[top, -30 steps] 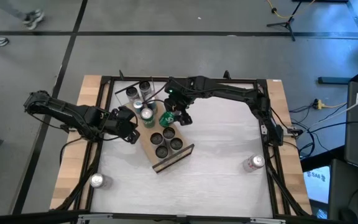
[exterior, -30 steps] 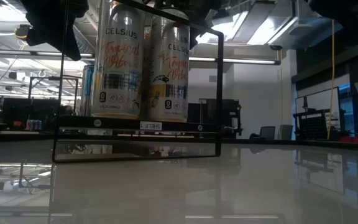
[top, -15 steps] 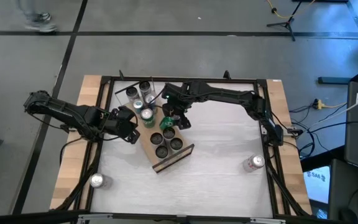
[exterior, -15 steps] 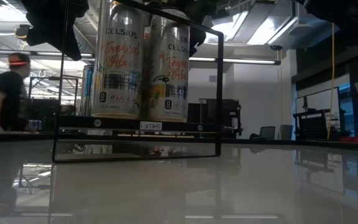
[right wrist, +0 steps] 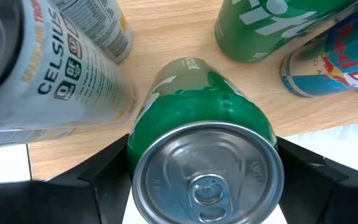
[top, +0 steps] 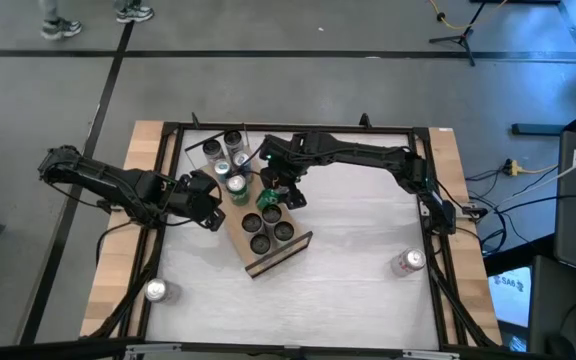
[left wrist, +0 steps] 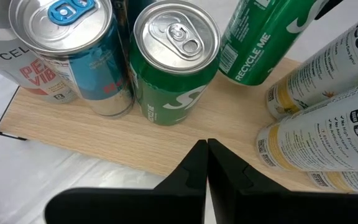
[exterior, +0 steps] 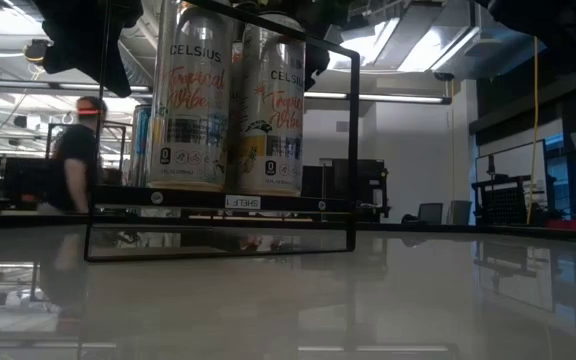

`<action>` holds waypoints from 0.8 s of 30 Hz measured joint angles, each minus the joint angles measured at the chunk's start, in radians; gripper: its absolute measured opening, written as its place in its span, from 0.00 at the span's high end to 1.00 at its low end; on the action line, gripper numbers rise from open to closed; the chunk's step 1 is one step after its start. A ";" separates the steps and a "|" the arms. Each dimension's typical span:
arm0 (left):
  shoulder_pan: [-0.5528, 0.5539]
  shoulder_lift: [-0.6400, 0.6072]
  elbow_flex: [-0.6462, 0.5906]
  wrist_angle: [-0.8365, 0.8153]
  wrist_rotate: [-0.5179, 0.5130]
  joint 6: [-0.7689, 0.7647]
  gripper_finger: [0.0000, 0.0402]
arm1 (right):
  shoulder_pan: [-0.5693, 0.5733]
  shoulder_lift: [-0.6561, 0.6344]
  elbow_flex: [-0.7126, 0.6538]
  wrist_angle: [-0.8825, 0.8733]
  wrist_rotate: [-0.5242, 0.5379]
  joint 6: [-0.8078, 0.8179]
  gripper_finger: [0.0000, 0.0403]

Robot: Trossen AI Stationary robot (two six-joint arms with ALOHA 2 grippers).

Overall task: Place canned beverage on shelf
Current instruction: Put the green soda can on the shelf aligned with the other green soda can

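The right claw [right wrist: 204, 155] grips a green can [right wrist: 204, 134], tilted over the light-wood shelf [top: 268, 250] near the table's [top: 368, 260] centre. The shelf's four upright cans stand at the claw's 6 o'clock. The left claw [left wrist: 205, 163], clenched empty, rests at the shelf's 9 o'clock edge.

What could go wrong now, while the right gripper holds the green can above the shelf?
The right gripper holds the green can tilted, so it may land askew on the shelf. The standing green can and the Celsius can stand near; it could bump them. The shut left gripper sits by the shelf's edge.
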State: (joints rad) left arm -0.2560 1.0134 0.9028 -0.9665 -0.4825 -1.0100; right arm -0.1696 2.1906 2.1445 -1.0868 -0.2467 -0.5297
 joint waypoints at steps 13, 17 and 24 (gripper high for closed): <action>0.000 0.000 0.000 0.000 0.001 0.045 1.00 | 0.000 0.000 0.000 0.030 -0.001 0.001 0.24; 0.000 0.000 0.000 0.000 0.002 0.051 1.00 | 0.000 0.000 0.000 0.040 -0.001 0.001 0.24; 0.000 0.000 0.000 0.006 0.002 0.033 1.00 | 0.000 0.000 0.000 0.112 -0.005 0.010 0.24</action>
State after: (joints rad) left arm -0.2562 1.0134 0.9028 -0.9600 -0.4801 -0.9774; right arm -0.1692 2.1906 2.1448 -0.9745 -0.2514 -0.5198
